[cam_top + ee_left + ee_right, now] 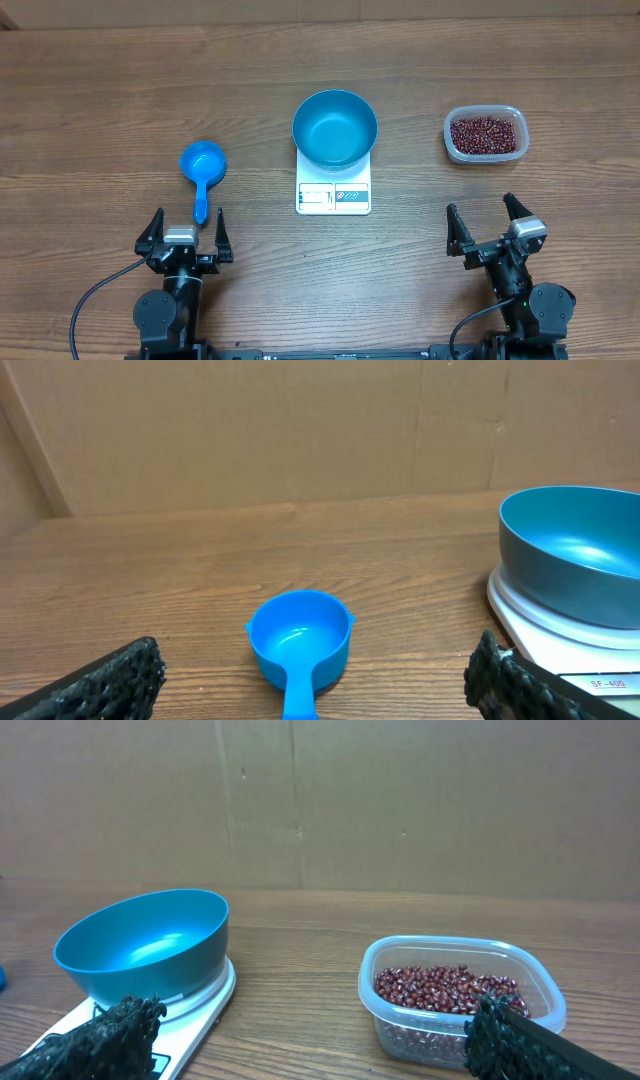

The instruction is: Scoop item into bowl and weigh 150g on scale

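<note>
The left hand (188,220) is spread wide and holds nothing; just ahead of it a blue scoop (202,162) lies on the desk (90,110), handle pointing back toward the hand. The right hand (481,207) is equally wide open and empty. Beyond it, red-brown beans (485,133) fill a clear tub (450,150). Between the arms, the empty blue bowl (334,128) sits on the white scale (333,196).

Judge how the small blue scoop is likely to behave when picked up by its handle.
The scoop looks like rigid moulded plastic, so probably stiff and light for its size. It lies empty, so lifting should spill nothing. The handle looks narrow and glossy, so it may twist or slip if gripped off-centre.
</note>
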